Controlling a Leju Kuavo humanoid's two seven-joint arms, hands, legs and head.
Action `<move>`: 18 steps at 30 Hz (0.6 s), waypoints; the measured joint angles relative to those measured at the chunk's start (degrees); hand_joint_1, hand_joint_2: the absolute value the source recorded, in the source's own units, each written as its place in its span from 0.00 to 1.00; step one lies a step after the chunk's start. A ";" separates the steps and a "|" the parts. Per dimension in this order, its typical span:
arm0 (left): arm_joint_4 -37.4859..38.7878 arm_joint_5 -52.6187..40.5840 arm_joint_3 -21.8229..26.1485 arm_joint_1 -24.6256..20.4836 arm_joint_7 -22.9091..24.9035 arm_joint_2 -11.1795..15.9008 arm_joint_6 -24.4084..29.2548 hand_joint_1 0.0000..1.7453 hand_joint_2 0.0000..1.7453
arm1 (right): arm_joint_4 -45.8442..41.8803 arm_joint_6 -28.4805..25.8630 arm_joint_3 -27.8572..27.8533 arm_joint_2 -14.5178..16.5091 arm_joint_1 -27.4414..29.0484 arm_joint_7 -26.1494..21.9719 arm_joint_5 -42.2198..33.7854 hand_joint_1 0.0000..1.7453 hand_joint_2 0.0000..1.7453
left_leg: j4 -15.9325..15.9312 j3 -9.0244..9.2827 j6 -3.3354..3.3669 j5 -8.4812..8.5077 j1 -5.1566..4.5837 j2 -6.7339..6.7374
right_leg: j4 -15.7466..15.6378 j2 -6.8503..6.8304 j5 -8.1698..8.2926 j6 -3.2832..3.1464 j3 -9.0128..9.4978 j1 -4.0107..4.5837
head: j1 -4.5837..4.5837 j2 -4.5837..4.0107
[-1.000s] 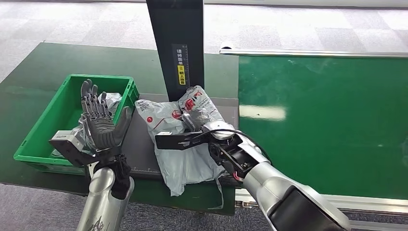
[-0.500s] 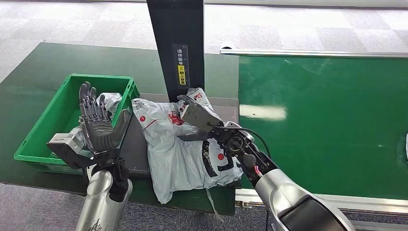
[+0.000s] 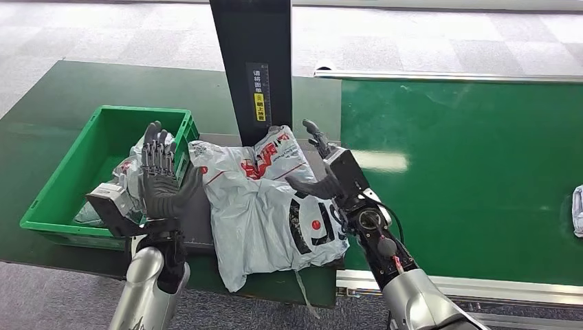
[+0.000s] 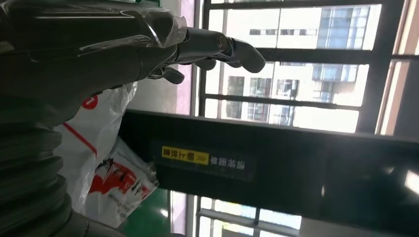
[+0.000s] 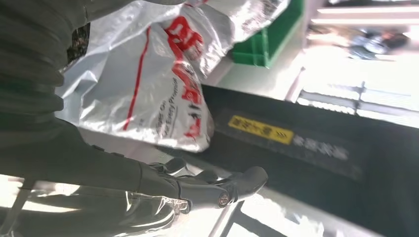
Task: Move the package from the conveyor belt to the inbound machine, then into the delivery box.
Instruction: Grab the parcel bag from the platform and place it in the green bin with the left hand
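A grey plastic mail package (image 3: 265, 203) with red and black print lies on the dark plate of the inbound machine (image 3: 199, 213), below its black post (image 3: 253, 65). A thin loose strip hangs over the table's front edge. My right hand (image 3: 328, 173) is open just right of the package, fingers spread, holding nothing. My left hand (image 3: 163, 180) is open and upright at the package's left edge, between it and the green delivery box (image 3: 75, 175). The package also appears in the left wrist view (image 4: 106, 163) and the right wrist view (image 5: 153, 84).
The green box holds several grey bags (image 3: 130, 172). The green conveyor belt (image 3: 467, 179) stretches to the right, with another pale package (image 3: 576, 211) at its far right edge. The dark green table (image 3: 62, 96) ends close in front, grey floor below.
My right hand has lifted off the package and drawn back to the right, still open. The package has flattened on the plate. My left hand has shifted right toward it.
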 joint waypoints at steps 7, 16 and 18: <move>2.36 -4.45 -2.20 -0.22 2.70 0.73 -6.55 0.00 1.00 | -10.38 -4.35 -4.02 -1.25 6.22 -1.76 3.74 0.00 1.00 | 0.00 0.01 0.00 -0.02 0.00 0.01 | -0.01 0.02 0.00 0.00 -0.02 0.00 | -0.01 0.00; 8.70 -23.47 -7.49 -3.47 7.54 1.29 -4.30 0.00 1.00 | -19.40 -8.53 -7.93 -3.21 12.38 -3.71 4.75 0.00 1.00 | 0.00 0.00 0.01 -0.02 -0.02 0.01 | -0.01 0.02 0.00 0.00 0.00 -0.02 | 0.01 0.00; 10.30 -27.79 -8.92 -4.47 9.74 1.53 -4.34 0.00 1.00 | -20.91 -8.59 -8.58 -3.38 13.05 -3.83 4.50 0.00 1.00 | 0.00 0.01 0.01 -0.02 -0.02 0.02 | -0.01 0.02 0.00 0.00 -0.01 -0.02 | 0.01 0.00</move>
